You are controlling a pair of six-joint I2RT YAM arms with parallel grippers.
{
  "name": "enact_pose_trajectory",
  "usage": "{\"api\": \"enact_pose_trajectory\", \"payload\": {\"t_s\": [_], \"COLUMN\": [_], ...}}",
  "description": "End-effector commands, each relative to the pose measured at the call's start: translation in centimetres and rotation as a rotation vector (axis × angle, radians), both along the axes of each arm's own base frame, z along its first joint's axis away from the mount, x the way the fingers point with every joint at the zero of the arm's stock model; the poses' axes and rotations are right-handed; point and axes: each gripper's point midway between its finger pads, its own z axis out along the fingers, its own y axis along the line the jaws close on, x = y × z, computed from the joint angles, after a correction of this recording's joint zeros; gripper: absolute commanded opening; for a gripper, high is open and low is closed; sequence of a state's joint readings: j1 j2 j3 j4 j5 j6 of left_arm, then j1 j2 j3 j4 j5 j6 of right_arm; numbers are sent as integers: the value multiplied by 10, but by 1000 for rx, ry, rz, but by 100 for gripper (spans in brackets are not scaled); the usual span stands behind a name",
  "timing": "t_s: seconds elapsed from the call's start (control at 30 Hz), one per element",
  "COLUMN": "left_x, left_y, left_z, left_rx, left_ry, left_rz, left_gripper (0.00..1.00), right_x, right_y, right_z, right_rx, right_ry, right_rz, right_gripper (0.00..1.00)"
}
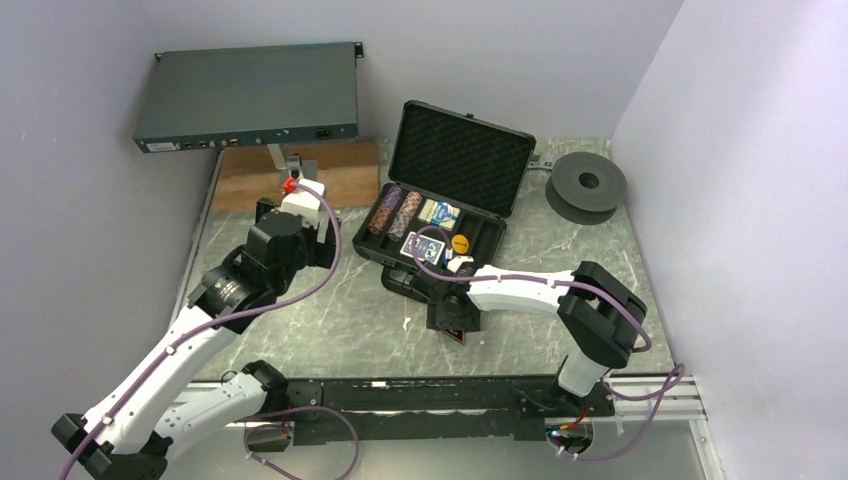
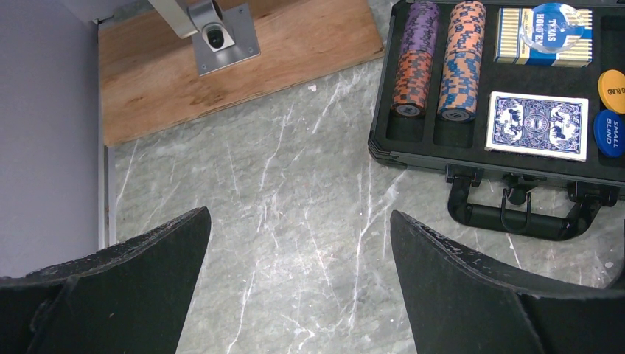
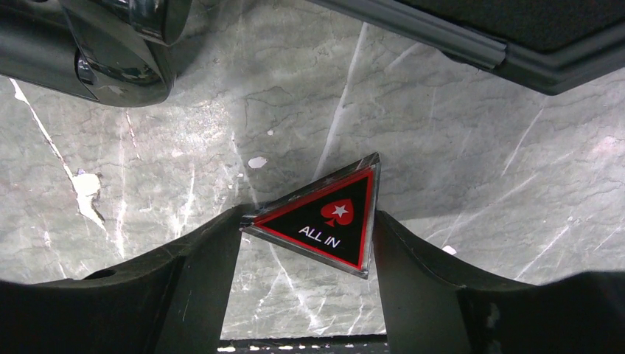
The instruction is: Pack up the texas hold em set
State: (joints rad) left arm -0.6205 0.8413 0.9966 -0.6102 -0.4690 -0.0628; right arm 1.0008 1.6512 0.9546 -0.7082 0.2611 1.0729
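The right gripper (image 3: 308,221) is closed on the triangular button (image 3: 324,217), a black and red piece marked "ALL IN". It holds the piece by one corner and the opposite edge, low over the table (image 1: 330,320) and just in front of the briefcase (image 1: 462,155); I cannot tell if the piece touches the table. The left gripper (image 2: 298,217) is wide open and holds nothing, over bare table to the left of the briefcase. The briefcase is open with its lid up, and inside lie two chip rolls (image 2: 413,59), two blue card decks (image 2: 538,125), an orange button (image 2: 613,90) and a blue button (image 2: 609,133).
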Motion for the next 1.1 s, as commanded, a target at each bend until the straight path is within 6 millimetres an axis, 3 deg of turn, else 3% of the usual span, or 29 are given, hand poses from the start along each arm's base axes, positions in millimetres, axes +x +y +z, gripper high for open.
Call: {"api": "enact_pose_trajectory", "payload": {"t_s": [0.0,0.2,0.27,0.4,0.5,0.67,1.07], "left_x": [2,2,2,2,2,2,2], "left_y": [4,4,4,4,4,2,4], "left_z": [7,8,7,8,8,6,7], "left_rx": [0,-1,1,0,-2,-2,-1], "left_ry": [-33,-34,-34,-35,-35,-29,-33], "left_rz": [12,12,13,13,15,7,13], "left_gripper": [98,98,98,98,98,98,98], "right_x": [-2,-2,-2,0,1,4,19], "right_y": [-4,-3,-1,2,3,10,36], "right_z": [0,1,3,8,13,29,96], "right_rx": [-17,-13,-4,12,17,40,216], "right_ry": [-3,-3,-5,-16,-23,-37,-167], "right_rz": [-14,-9,-3,6,10,32,130], "right_gripper": [63,53,44,16,3,0,0]}}
